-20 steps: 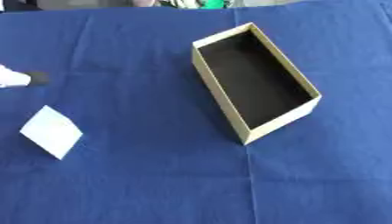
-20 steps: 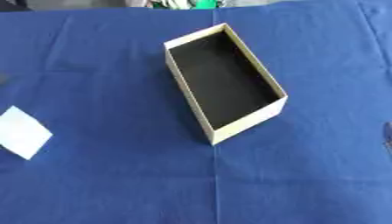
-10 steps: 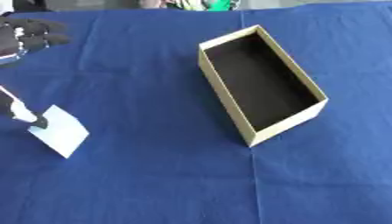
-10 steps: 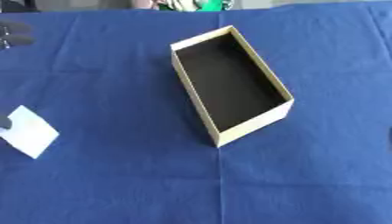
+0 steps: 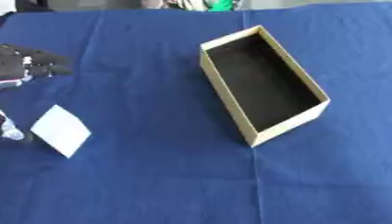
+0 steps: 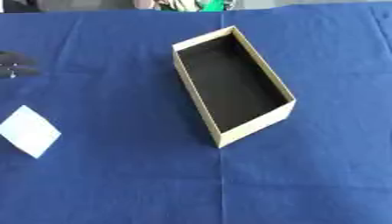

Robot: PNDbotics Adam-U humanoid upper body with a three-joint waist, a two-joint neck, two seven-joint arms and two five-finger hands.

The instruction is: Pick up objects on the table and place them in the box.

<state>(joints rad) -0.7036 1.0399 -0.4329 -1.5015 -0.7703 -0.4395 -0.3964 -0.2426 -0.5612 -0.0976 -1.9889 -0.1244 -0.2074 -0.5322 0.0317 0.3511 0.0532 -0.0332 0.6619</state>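
blue cloth [image 5: 153, 175] covers the whole table, with a few fold lines running through it. the box [image 5: 306, 129] sits right of centre, open top, tan walls, dark inside, turned at an angle so one short end points toward the near right and the other toward the far middle. nothing shows inside it.

the block [image 5: 61, 130], a white diamond-looking thing with some height, lies on the cloth at the near left, well apart from the box. can't tell what it's made of, just white.

left hand [image 5: 30, 63] comes in at the left edge, up past the block and not touching it. it's black, with the fingers pointing right toward the middle of the table. they look roughly straight and close together, holding nothing, though it's blurry enough that i wouldn't swear to how each finger sits. in the right eye view only its fingertips [image 6: 15, 65] poke in at the edge.

there's also a small pale-and-dark bit [image 5: 9, 129] at the left edge just beside the block's left corner, can't make out what it is or whether it touches the card.

right hand doesn't show in either view.
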